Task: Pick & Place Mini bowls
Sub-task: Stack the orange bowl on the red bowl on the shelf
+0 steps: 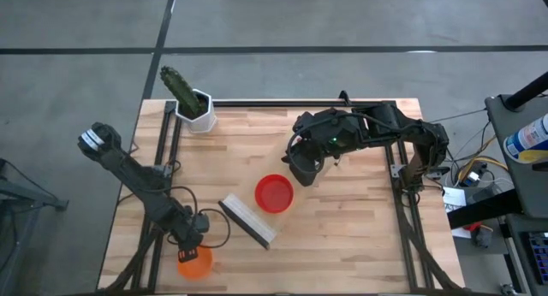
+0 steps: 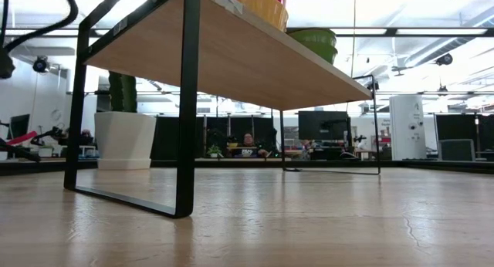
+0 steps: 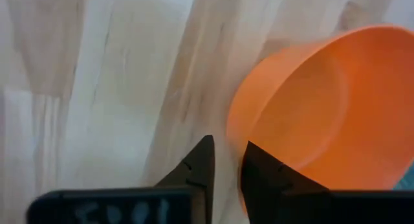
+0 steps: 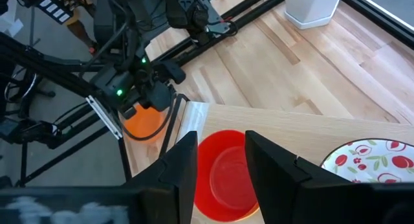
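Note:
An orange mini bowl (image 1: 195, 260) (image 3: 317, 107) stands on the table near its front left corner. My left gripper (image 3: 228, 146) (image 1: 192, 241) slants down at the bowl's edge, its fingers a narrow gap apart. A red mini bowl (image 1: 274, 193) (image 4: 223, 175) rests inside a yellow bowl on a pale wooden board (image 4: 291, 130), beside a white bowl with red speckles (image 4: 372, 160). My right gripper (image 4: 220, 162) (image 1: 304, 169) hangs open well above the red bowl, holding nothing. My left gripper comes from above, slanting, at the orange bowl's rim (image 3: 234, 130). One finger (image 3: 272, 175) overlaps the bowl and the other (image 3: 197, 166) stands outside its wall. A strip of table shows between the outer finger and the wall. Whether either finger touches, I cannot tell.
A white square pot with a green cactus (image 1: 195, 108) stands at the far left corner. The low view looks under a wooden shelf on black legs (image 2: 185, 105) that carries a yellow bowl (image 2: 258, 6) and a green one (image 2: 312, 39). Black rails (image 1: 300, 103) border the table.

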You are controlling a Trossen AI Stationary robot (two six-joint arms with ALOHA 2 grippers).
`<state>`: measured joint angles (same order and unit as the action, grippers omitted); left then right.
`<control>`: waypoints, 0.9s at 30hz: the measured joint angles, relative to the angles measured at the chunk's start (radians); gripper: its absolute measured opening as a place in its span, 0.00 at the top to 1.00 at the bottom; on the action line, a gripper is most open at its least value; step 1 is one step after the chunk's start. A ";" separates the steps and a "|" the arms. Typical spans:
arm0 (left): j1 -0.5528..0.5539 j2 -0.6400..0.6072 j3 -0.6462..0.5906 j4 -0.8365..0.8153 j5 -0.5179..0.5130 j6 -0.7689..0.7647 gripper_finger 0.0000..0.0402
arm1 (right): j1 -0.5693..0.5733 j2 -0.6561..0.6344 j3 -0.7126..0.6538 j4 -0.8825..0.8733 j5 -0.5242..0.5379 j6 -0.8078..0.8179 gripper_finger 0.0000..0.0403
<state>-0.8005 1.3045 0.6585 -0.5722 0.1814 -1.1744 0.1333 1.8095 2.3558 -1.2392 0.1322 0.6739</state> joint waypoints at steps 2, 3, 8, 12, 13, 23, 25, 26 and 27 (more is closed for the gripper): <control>0.000 0.000 -0.024 0.030 0.004 -0.003 0.90 | 0.000 0.000 0.000 0.000 0.000 0.000 0.69; 0.000 0.000 -0.032 0.043 0.012 -0.004 0.93 | 0.000 0.000 0.000 0.000 0.000 0.000 0.69; 0.000 0.000 -0.038 0.056 0.092 -0.014 0.99 | 0.002 0.000 0.000 0.000 0.000 -0.002 0.69; 0.000 -0.023 0.000 0.057 0.167 -0.038 1.00 | 0.012 0.000 0.000 0.024 0.000 -0.054 0.70; 0.000 -0.036 0.014 0.057 0.180 -0.043 1.00 | 0.015 0.000 0.000 0.037 0.000 -0.072 0.71; 0.018 -0.286 0.138 0.057 0.070 -0.192 1.00 | 0.094 0.002 0.000 0.247 -0.005 -0.362 0.72; 0.031 -0.336 0.157 0.057 0.020 -0.226 1.00 | 0.093 0.008 0.000 0.304 -0.002 -0.359 0.73; 0.037 -0.356 0.166 0.056 -0.003 -0.239 1.00 | 0.092 0.014 0.000 0.338 -0.005 -0.341 0.73; 0.044 -0.375 0.177 0.056 -0.016 -0.248 1.00 | 0.091 0.020 0.000 0.370 -0.029 -0.334 0.74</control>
<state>-0.7561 0.9290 0.8359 -0.5157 0.1652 -1.4228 0.2239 1.8298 2.3554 -0.8695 0.1034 0.3402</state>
